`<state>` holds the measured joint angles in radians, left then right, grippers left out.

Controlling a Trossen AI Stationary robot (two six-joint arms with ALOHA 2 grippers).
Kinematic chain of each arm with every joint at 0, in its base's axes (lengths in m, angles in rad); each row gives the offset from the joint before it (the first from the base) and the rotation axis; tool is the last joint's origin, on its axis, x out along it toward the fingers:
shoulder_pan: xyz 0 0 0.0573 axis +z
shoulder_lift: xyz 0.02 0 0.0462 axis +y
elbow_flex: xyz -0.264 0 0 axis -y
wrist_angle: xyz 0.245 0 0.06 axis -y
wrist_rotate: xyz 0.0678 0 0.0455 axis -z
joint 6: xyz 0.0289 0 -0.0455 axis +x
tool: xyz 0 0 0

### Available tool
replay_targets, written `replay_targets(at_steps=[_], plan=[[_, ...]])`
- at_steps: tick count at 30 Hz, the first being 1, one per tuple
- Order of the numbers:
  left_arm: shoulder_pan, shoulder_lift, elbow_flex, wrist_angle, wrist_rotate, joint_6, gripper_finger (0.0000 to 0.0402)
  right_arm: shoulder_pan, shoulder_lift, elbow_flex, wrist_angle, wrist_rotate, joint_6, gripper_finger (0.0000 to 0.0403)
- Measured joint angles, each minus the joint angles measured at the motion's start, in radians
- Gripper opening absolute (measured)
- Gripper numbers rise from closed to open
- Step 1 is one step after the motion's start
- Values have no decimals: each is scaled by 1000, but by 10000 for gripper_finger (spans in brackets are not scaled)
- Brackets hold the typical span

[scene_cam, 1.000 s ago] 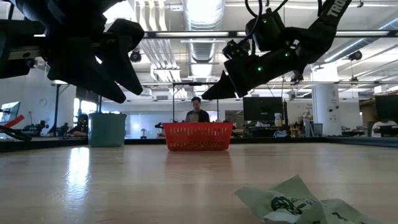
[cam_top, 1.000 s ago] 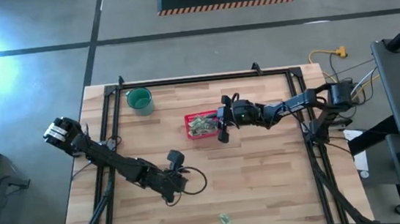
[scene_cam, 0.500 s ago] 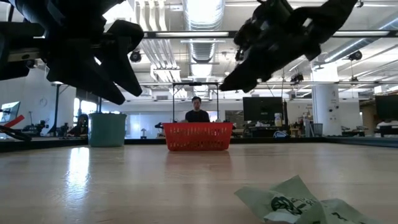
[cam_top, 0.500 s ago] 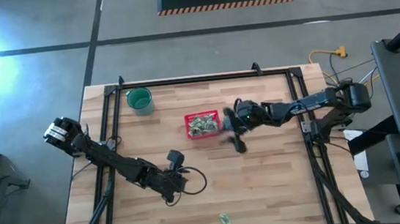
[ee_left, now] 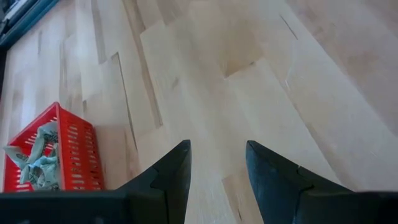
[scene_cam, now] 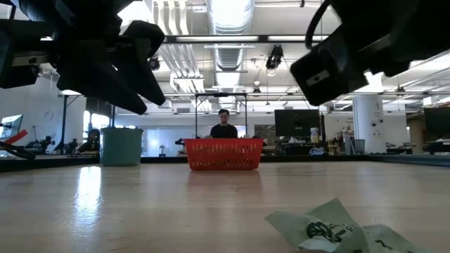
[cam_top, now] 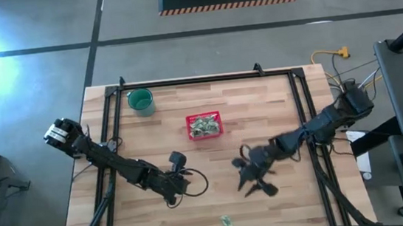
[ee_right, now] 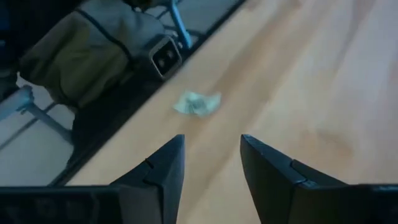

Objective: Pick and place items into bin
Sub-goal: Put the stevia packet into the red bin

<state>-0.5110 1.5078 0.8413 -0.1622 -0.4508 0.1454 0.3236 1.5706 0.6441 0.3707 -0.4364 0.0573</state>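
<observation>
The red basket (cam_top: 203, 125) stands on the table's middle, toward the far side, with several pale green-and-white packets (ee_left: 38, 155) inside. One loose packet (cam_top: 227, 221) lies flat near the table's near edge; it also shows close up in the low view (scene_cam: 337, 228) and in the right wrist view (ee_right: 198, 102). My right gripper (cam_top: 253, 183) hangs open above the table, to the right of that packet and farther in, pointing toward it with nothing between its fingers. My left gripper (cam_top: 187, 180) hovers open and empty at the near left of the basket.
A round teal-green cup (cam_top: 140, 101) stands at the far left corner. A black frame (cam_top: 184, 81) runs along the table's edges. Bare wood lies between the basket and the loose packet. In the low view a person (scene_cam: 223, 131) sits in the room behind the basket.
My right gripper has swung from beside the basket toward the table's near edge and a little to the right. It has turned about and now faces the loose packet. The basket, the packets and my left arm have kept still.
</observation>
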Motion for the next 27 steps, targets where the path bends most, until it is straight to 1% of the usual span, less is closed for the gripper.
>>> replay_targets(at_steps=[3, 5, 9, 13, 16, 19, 22, 27], plan=[[0, 0, 0, -2, 0, 0, 137, 73, 61, 1, 128, 120, -20, 142], [0, 0, -2, -3, 0, -1, 137, 105, 106, 8, 186, 169, -50, 140], [1, 0, -4, -3, 0, -1, 137, 131, 181, 40, 235, 185, -68, 139], [0, 0, -9, -4, 0, -1, 137, 130, 273, 69, 301, 234, 18, 148], [0, 0, -11, 0, 0, -2, 137, 128, 344, 102, 321, 232, 44, 159], [0, 0, -13, 8, 0, -2, 137, 128, 387, 137, 304, 226, 53, 172], [0, 0, -15, 23, 0, -1, 137, 128, 389, 165, 258, 215, 51, 186], [0, -1, -18, 21, 0, -1, 137, 129, 391, 177, 241, 192, 48, 204]])
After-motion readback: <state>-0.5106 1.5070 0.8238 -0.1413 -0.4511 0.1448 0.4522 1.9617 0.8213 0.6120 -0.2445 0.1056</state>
